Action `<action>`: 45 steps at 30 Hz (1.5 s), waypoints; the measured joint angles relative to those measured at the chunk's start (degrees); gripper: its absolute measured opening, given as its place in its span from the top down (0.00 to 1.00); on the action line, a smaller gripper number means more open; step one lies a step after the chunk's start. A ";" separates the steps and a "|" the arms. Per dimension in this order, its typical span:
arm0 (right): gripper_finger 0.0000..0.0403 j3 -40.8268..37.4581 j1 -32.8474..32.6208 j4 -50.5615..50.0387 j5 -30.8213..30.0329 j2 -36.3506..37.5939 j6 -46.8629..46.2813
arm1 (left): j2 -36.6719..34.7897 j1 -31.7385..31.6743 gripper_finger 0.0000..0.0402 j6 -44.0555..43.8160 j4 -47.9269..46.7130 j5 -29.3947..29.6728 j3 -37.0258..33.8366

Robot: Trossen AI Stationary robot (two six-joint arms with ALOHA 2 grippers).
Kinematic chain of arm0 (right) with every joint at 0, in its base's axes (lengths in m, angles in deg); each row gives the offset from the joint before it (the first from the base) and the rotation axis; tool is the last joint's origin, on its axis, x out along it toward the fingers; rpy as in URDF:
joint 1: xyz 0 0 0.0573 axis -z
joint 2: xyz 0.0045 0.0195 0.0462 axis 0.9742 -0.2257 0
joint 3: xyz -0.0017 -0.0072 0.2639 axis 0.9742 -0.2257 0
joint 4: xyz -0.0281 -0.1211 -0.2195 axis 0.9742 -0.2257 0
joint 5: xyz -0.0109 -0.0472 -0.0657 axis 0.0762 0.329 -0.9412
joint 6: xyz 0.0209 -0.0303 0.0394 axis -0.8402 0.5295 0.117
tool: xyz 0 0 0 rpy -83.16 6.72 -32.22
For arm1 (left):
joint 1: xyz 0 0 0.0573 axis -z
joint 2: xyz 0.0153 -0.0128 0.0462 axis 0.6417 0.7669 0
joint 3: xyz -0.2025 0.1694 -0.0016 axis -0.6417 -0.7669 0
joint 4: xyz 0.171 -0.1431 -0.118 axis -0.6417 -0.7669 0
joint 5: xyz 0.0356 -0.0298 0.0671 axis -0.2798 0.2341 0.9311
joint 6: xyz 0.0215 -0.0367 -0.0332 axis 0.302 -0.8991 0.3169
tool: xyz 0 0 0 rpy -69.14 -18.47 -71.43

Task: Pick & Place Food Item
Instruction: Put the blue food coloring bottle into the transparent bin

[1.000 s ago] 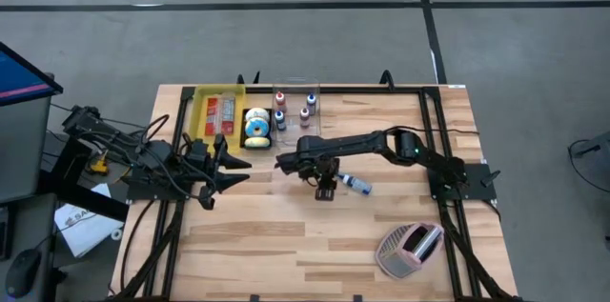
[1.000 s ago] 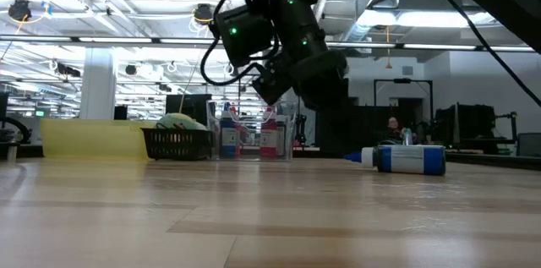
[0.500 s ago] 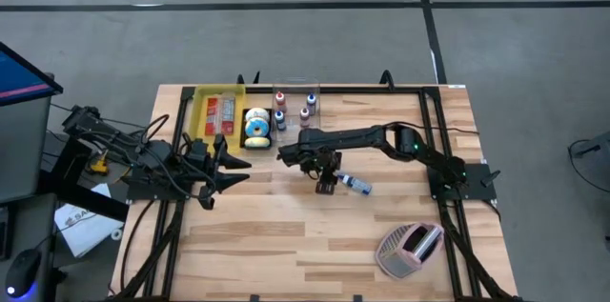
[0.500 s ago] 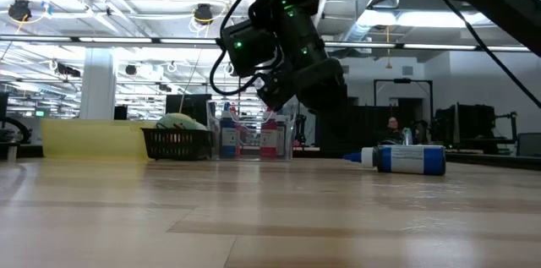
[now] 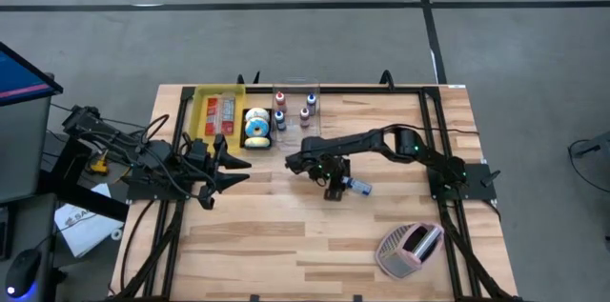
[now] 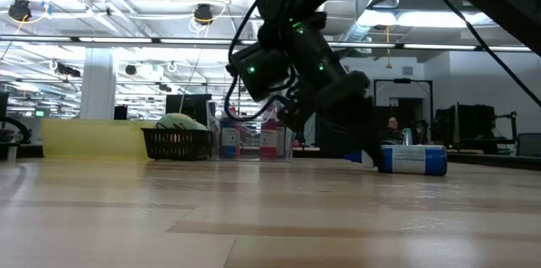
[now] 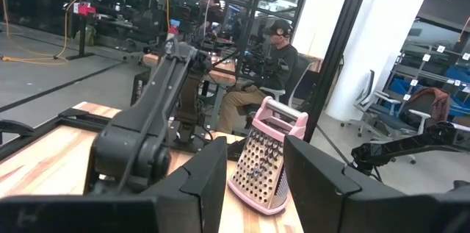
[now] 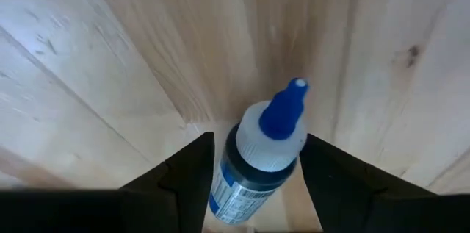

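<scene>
A small bottle (image 8: pixel 257 152) with a blue cap and a printed label lies on its side on the wooden table (image 5: pixel 286 235), right of the middle (image 5: pixel 355 186) (image 6: pixel 412 159). My right gripper (image 8: pixel 258 145) (image 5: pixel 334 188) is open and slants down over the bottle's cap end. One finger stands on each side of the bottle's shoulder, close to it. My left gripper (image 7: pixel 253 167) (image 5: pixel 240 169) waits level above the table's left part, open, with nothing between its fingers.
At the far left stand a yellow tray (image 5: pixel 217 114), a dark basket (image 5: pixel 255 129) and a clear bin of small bottles (image 5: pixel 295 107). A pink grater (image 5: pixel 410 248) (image 7: pixel 268 156) lies near the front right. A person (image 7: pixel 275 56) sits beyond the table.
My right gripper has sunk toward the table and moved over to the bottle, tipping less steeply downward; its fingers now stand around the bottle's cap end. The bottle has stayed where it lay.
</scene>
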 joint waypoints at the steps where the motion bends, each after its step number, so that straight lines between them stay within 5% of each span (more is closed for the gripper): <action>1: 0.52 -0.43 -0.20 0.00 0.00 0.00 0.00 | 0.00 0.00 0.67 -0.01 -0.02 0.00 0.00; 28: 0.55 -1.05 1.94 0.88 -0.01 0.00 -0.85 | 0.00 0.00 0.67 0.17 -0.04 0.00 0.00; 38: 0.76 -1.00 1.90 1.11 -0.01 0.00 -1.11 | 0.00 0.00 0.67 0.17 -0.02 0.00 0.00; 45: 0.77 0.19 1.36 0.41 -0.09 -0.11 -1.75 | 0.00 0.00 0.67 0.17 0.03 0.00 0.00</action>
